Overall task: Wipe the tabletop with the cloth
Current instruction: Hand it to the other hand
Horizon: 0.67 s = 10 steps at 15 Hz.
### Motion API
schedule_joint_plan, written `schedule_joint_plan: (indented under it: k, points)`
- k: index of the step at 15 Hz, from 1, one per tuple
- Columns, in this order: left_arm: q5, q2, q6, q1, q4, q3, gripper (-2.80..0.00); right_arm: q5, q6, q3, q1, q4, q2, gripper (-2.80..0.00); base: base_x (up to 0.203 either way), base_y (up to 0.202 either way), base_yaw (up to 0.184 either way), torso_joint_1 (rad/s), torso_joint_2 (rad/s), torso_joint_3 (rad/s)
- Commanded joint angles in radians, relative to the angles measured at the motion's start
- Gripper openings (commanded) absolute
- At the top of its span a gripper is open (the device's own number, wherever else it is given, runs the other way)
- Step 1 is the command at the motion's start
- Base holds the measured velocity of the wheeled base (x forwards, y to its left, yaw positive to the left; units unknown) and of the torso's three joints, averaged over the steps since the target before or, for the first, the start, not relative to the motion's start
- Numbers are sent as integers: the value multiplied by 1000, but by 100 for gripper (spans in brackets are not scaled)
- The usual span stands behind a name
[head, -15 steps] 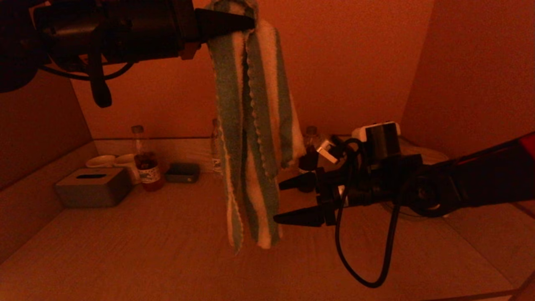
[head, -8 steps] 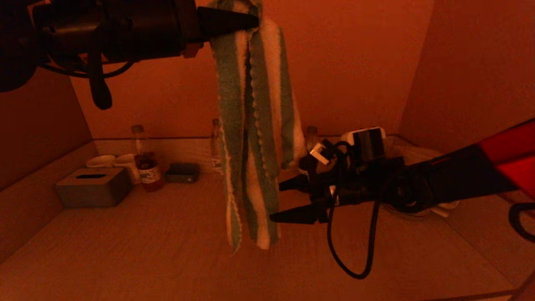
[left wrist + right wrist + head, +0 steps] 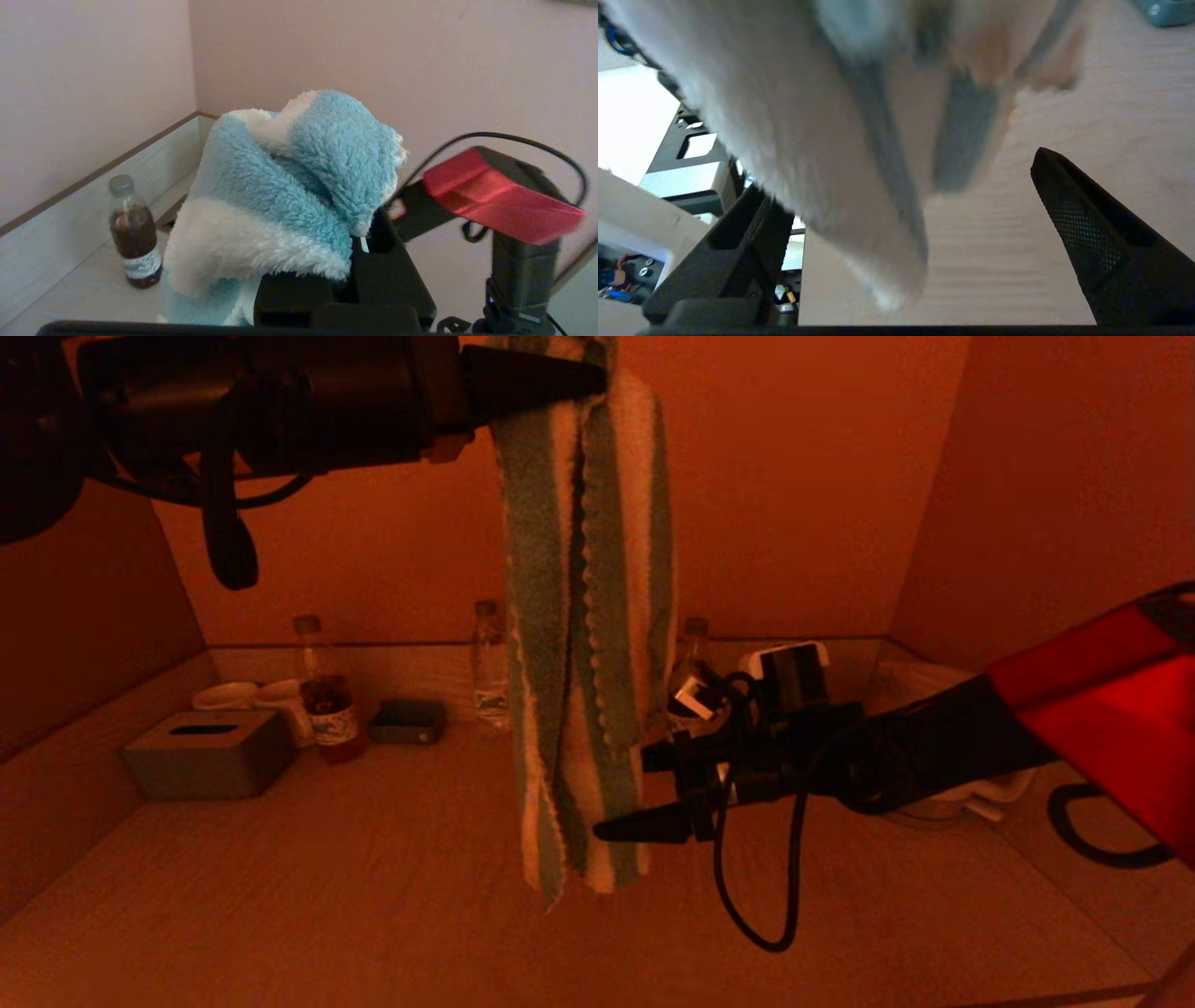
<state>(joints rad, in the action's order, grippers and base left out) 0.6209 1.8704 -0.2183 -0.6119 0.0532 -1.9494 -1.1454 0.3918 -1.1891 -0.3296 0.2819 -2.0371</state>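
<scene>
The green-and-white striped cloth (image 3: 583,616) hangs in a long bunch from my left gripper (image 3: 597,375), which is shut on its top end high above the tabletop (image 3: 327,896). The left wrist view shows the fluffy cloth (image 3: 275,196) bunched over the black fingers (image 3: 387,261). My right gripper (image 3: 624,793) is open, with one finger on each side of the cloth's lower end, just above the tabletop. In the right wrist view the cloth (image 3: 817,130) hangs between the wide-apart fingers (image 3: 1092,228) over the wood grain (image 3: 994,261).
Along the back rim stand a grey tissue box (image 3: 205,751), two white cups (image 3: 229,695), a dark box (image 3: 408,721) and three bottles (image 3: 322,700) (image 3: 487,663) (image 3: 693,649). A black cable loop (image 3: 747,896) dangles under the right wrist.
My left gripper has carried the cloth a little to the right. The right gripper has moved left, so its open fingers now stand on either side of the cloth's lower end.
</scene>
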Motion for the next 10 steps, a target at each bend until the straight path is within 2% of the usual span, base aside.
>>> schedule_joint_plan:
  k: [1, 8, 9, 10]
  points:
    - [3, -7, 17, -17, -5, 1, -280, -40, 32, 8, 1, -1, 2, 0, 0, 0, 0, 0, 0, 0]
    - [3, -7, 22, -23, -6, 0, -280, -40, 76, 52, 4, -1, 46, 0, 0, 0, 0, 0, 0, 0]
    - [3, -7, 22, -23, -6, 0, -280, -40, 79, 56, 11, -1, 52, -280, 0, 0, 0, 0, 0, 0]
    - [2, -5, 22, -23, -6, 0, -280, -40, 79, 56, 14, -1, 54, -280, 0, 0, 0, 0, 0, 0]
